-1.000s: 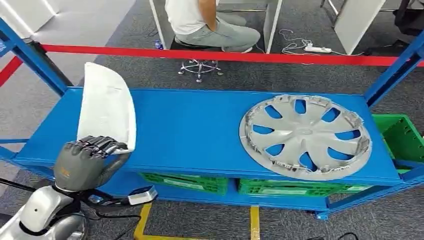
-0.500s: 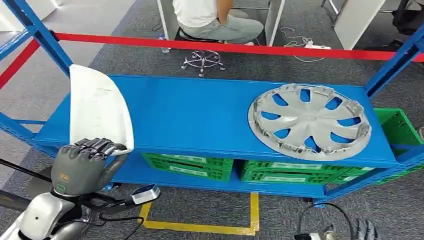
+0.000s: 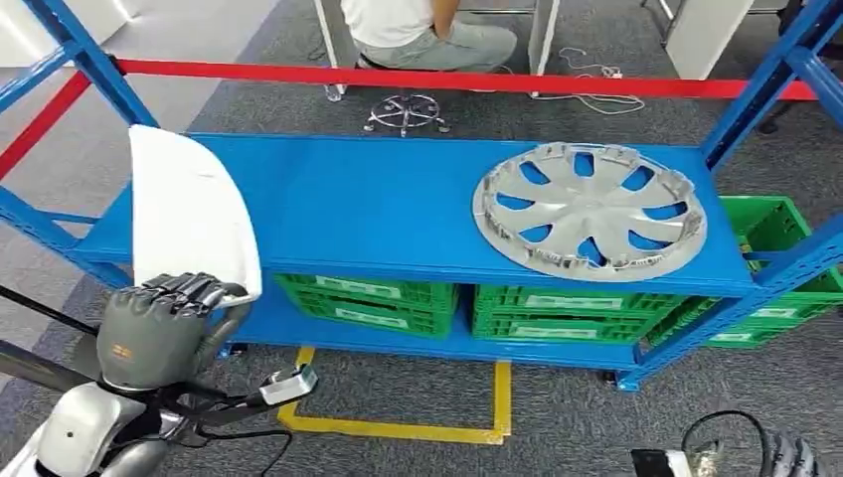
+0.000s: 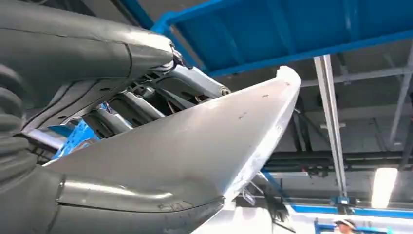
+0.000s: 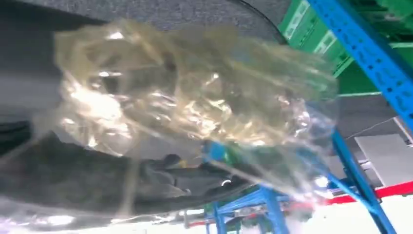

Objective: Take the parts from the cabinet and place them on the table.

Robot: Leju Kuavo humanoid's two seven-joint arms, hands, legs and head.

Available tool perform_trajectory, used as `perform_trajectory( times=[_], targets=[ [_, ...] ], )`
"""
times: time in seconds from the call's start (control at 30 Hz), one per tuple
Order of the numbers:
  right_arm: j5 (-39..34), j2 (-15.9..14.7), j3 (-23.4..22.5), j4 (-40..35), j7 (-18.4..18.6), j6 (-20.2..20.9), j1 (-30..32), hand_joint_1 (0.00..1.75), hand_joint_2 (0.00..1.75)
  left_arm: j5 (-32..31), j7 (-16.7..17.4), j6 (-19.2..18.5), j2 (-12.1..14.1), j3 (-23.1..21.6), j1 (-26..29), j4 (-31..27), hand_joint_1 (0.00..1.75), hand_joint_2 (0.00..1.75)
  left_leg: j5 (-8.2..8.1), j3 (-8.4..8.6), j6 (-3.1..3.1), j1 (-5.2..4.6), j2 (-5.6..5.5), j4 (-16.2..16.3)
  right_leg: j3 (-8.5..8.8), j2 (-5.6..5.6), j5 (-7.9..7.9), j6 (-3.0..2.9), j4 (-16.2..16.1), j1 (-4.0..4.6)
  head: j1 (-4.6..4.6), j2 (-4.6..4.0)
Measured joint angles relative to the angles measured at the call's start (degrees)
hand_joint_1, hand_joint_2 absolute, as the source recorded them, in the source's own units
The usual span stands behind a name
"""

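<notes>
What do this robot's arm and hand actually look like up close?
The left hand has a matte grey cover with a small orange marking on its back, a thick grey thumb and darker, ribbed fingers. Behind it comes a glossy silver arm with rounded shells, black cables looped beside it and a small silver-and-blue module.

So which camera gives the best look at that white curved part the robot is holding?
The head view: the white part shows whole, upright in the left hand in front of the blue shelf. The left wrist view shows the part close up from beneath, partly hidden by the hand. In the right wrist view I can't make it out.
</notes>
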Motion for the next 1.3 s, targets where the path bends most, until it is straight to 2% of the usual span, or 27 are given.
perform_trajectory(
  times=[0.03,0.07,0.17,0.2,0.27,0.33,0.37,0.4,0.47,0.5,0.57,0.6,0.67,0.7,0.73,0.77,0.83,0.87,0.9,0.93,0.97,1.03,1.07,1.13,1.2,1.27,1.3],
  targets=[
    [0.00,0.09,-0.05,-0.09,-0.02,0.00,-0.02,0.00,0.00,0.00,0.00,0.00,0.00,0.04,-0.06,-0.06,1.75,1.75,-0.69,2.71,1.08,-0.35,-0.06,-4.60,-0.26,0.00,0.31,0.02,0.06,-0.01,0.04,0.00],
    [0.00,0.20,-0.13,-0.20,0.00,0.00,-0.02,0.00,0.00,0.00,0.00,0.00,-0.02,0.04,-0.05,-0.13,1.75,1.75,-0.82,3.64,1.21,-0.35,0.01,-6.63,-0.64,0.05,0.77,0.34,0.20,0.20,0.15,0.00],
    [-1.31,0.40,-0.33,-0.53,-0.63,0.00,0.00,0.00,0.00,0.13,-0.07,0.13,-0.02,0.11,-0.09,-0.28,1.75,1.75,-0.20,2.86,1.66,-0.87,0.00,-7.21,-1.63,-0.06,2.21,1.34,0.11,-0.19,0.00,0.00],
    [-1.90,0.46,-0.63,-0.83,-0.78,-0.02,-0.03,0.00,0.00,0.18,-0.13,0.26,-0.05,0.11,-0.12,-0.33,1.75,1.75,0.43,2.67,1.82,-0.10,0.26,-9.08,-2.26,-0.08,1.98,1.64,0.53,0.08,0.11,0.00],
    [-2.36,0.46,-0.94,-0.94,-0.68,0.00,-0.01,0.00,0.00,0.24,-0.24,0.70,-0.09,0.13,0.05,-0.33,1.75,1.75,1.67,1.04,2.39,-0.16,0.51,-8.86,-4.50,0.53,-3.90,2.12,4.49,-0.05,0.35,0.00],
    [-2.14,0.46,-1.09,-0.94,-0.02,0.00,-0.07,0.00,0.00,0.35,-0.24,1.18,-0.05,0.37,0.91,-0.33,1.75,1.75,2.72,-0.56,2.23,-0.30,0.61,-8.67,-5.92,0.51,-9.67,2.52,12.13,-0.37,0.35,0.00],
    [-1.51,0.46,-1.14,-0.94,0.39,0.00,-0.04,0.00,0.00,0.35,-0.24,1.40,-0.02,0.50,1.23,-0.35,1.75,1.75,3.38,-1.41,2.19,-0.34,0.69,-8.57,-6.25,0.51,-10.27,2.66,15.37,-0.40,0.44,0.00],
    [-0.82,0.46,-1.12,-0.94,0.74,0.00,-0.04,0.00,0.00,0.35,-0.24,1.49,-0.02,0.57,1.49,-0.37,1.75,1.75,4.06,-2.40,2.09,-0.35,0.76,-8.37,-5.95,0.50,-8.51,2.77,17.20,-0.41,0.41,0.00],
    [1.40,0.46,-1.12,-0.94,1.77,0.00,-0.10,0.00,0.00,0.33,-0.22,1.51,-0.02,0.81,2.04,-0.52,1.75,1.75,5.24,-4.57,1.78,-0.31,0.75,-7.69,-2.60,0.50,-2.30,2.91,14.60,-0.48,0.44,0.00],
    [2.54,0.46,-1.09,-0.94,2.32,0.00,-0.11,0.00,0.00,0.31,-0.22,1.51,0.04,0.94,2.37,-0.74,1.75,1.75,5.73,-5.57,1.55,-0.27,0.70,-7.24,0.72,0.52,-0.88,2.93,10.30,-0.59,0.42,0.00],
    [6.15,0.48,-0.81,-1.01,3.78,0.00,-0.26,0.00,0.00,0.24,-0.11,1.60,0.19,1.44,3.03,-1.49,1.75,1.75,6.34,-6.60,0.96,-0.58,0.60,-6.14,8.57,0.69,-5.03,2.98,-1.11,-0.54,0.46,0.00],
    [7.24,0.48,-0.59,-1.12,4.13,0.00,-0.34,0.00,0.00,0.24,-0.07,1.68,0.28,1.66,3.19,-1.73,1.75,1.75,7.00,-6.66,0.74,-0.61,0.62,-5.99,9.05,0.86,-6.24,1.99,-3.21,-0.45,0.22,0.00],
    [4.18,0.53,-0.57,-1.42,5.23,0.00,-0.26,0.00,0.00,0.82,-0.21,2.03,0.55,1.86,3.15,-1.88,1.75,1.75,8.10,-6.71,0.42,-0.31,0.60,-6.26,8.08,0.78,-5.69,1.56,-2.60,-0.22,0.48,0.02],
    [-0.27,0.33,-1.45,-2.28,8.35,0.00,-0.34,0.00,0.00,2.04,-0.69,2.14,0.74,2.05,3.27,-1.88,1.75,1.75,8.68,-7.10,0.14,-0.46,0.39,-6.27,7.43,0.53,-4.99,1.00,-2.65,-0.54,0.63,0.00],
    [-6.58,0.13,-3.38,-3.64,11.34,0.68,-0.87,0.00,0.00,3.04,-1.45,2.38,1.22,2.62,3.53,-1.86,1.75,1.75,6.97,-7.56,-0.23,-0.37,0.22,-5.98,6.84,0.30,-4.46,0.61,-2.59,-0.69,0.63,0.00],
    [-18.29,-0.74,-7.60,-3.80,12.77,3.55,-3.60,0.00,0.00,4.27,-3.07,3.24,1.86,3.77,4.53,-1.88,1.75,1.75,2.77,-7.83,-0.58,-0.18,0.24,-3.86,6.00,0.06,-3.66,0.08,-2.60,-0.75,0.35,0.00],
    [-43.65,-5.52,-18.37,1.83,7.22,13.60,-11.80,0.00,0.00,4.63,-5.78,4.50,1.86,6.67,7.35,-2.41,1.75,1.75,-3.66,-8.95,-0.90,0.18,0.23,3.59,4.60,0.69,-2.23,-0.28,-2.34,-0.75,0.18,0.00],
    [-62.18,-7.34,-27.91,4.05,0.09,26.47,-16.30,0.00,0.00,4.61,-6.87,4.20,1.68,8.13,8.45,-2.76,1.75,1.75,-5.79,-9.85,-1.05,0.18,0.20,8.86,3.41,0.79,-1.65,-0.08,-1.68,-0.80,0.00,0.00],
    [-75.19,-7.47,-37.72,3.89,-6.12,40.13,-20.02,0.00,0.00,4.52,-7.26,3.89,1.64,8.53,8.88,-2.99,1.75,1.75,-5.38,-9.98,-1.16,0.33,0.21,11.47,2.22,0.71,-1.25,0.18,-0.89,-0.86,-0.11,0.00],
    [-84.94,-6.74,-46.97,3.52,-9.63,52.86,-23.22,0.00,0.00,4.00,-6.98,3.28,1.55,8.59,9.01,-3.28,1.75,1.75,-3.64,-9.12,-1.16,0.51,0.20,11.62,1.20,0.26,-0.99,0.33,-0.36,-0.83,-0.22,0.00],
    [-90.87,-5.54,-53.94,2.29,-10.60,61.88,-25.29,0.00,0.00,3.34,-6.27,2.84,1.46,8.50,9.01,-3.43,1.75,1.75,-1.61,-7.26,-0.96,0.55,0.23,9.42,0.32,-0.37,-0.78,0.58,0.11,-0.76,-0.07,0.00],
    [-95.89,-2.99,-64.81,-1.74,-7.55,75.10,-25.34,0.00,0.00,2.62,-4.76,2.40,1.24,8.13,8.99,-3.59,1.75,1.75,0.89,-1.18,-0.26,0.42,0.16,1.02,-0.20,-2.10,-0.66,0.74,0.62,-0.54,-0.15,0.00],
    [-92.93,-1.92,-69.58,-3.26,-6.93,79.10,-25.07,0.00,0.00,2.62,-4.15,2.29,1.29,8.04,8.84,-3.78,1.75,1.75,-0.70,1.31,0.53,0.12,-0.30,-3.41,-0.43,-2.95,-0.47,0.93,0.67,-0.51,-0.16,0.00],
    [-85.03,-0.81,-73.03,-4.78,-7.23,73.68,-24.97,0.00,0.00,3.47,-3.83,1.99,1.42,7.50,8.48,-3.85,1.75,1.75,-0.66,1.68,0.76,-0.48,-0.25,-5.93,-0.90,-3.77,0.57,1.80,0.81,-0.46,-0.20,0.00],
    [-80.51,-0.87,-69.28,-5.73,-9.12,58.85,-24.52,0.00,0.00,4.40,-3.87,1.97,1.59,7.28,7.85,-3.85,1.75,1.75,0.20,1.01,1.39,-0.54,-0.14,-6.51,-1.46,-3.85,1.52,2.37,0.63,-0.81,-0.26,0.00],
    [-76.43,-1.90,-61.51,-5.44,-11.24,45.20,-24.00,0.00,0.00,5.42,-4.37,1.81,1.59,6.71,6.72,-3.80,1.75,1.75,1.04,0.56,1.83,-0.08,-0.55,-7.83,-3.02,-1.83,-1.22,2.90,1.85,-0.99,0.29,0.02],
    [-73.84,-2.97,-54.40,-5.10,-12.24,40.37,-23.30,0.00,0.00,5.86,-4.61,1.73,1.59,6.47,6.19,-3.76,1.75,1.75,1.66,-0.29,2.26,-0.14,-0.31,-7.81,-4.18,-0.59,-4.79,3.02,5.39,-1.03,0.31,0.00]
  ],
)
